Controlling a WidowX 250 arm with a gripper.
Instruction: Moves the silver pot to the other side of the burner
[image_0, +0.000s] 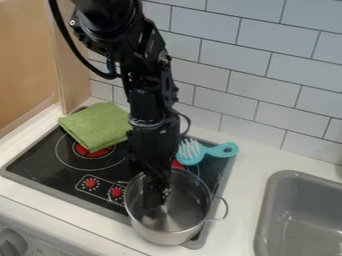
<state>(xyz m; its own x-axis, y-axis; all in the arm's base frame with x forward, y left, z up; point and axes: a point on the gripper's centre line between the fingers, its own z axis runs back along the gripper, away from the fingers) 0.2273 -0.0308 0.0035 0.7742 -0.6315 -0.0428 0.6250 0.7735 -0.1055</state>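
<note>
Pale tiles cover the wall behind a white counter, where a black stove is set, with a grey sink at the right of the view. The arm comes in from the top edge, left of centre, and runs down in front of the tiles and over the middle of the stove, bending slightly on its way. A black cable bows out to the left of its upper part. Its lower part points steeply down, and the gripper hangs at the pot, toward the left side of its mouth. The black parts run together there, so I cannot tell whether the jaws are wide, narrow or closed on the rim.

The pot is upright at the near right corner of the stove, its loop handle out to the right. A green cloth lies folded over the far left burner. Beyond the pot, a teal brush lies at the stove's far right, its bristles up.
</note>
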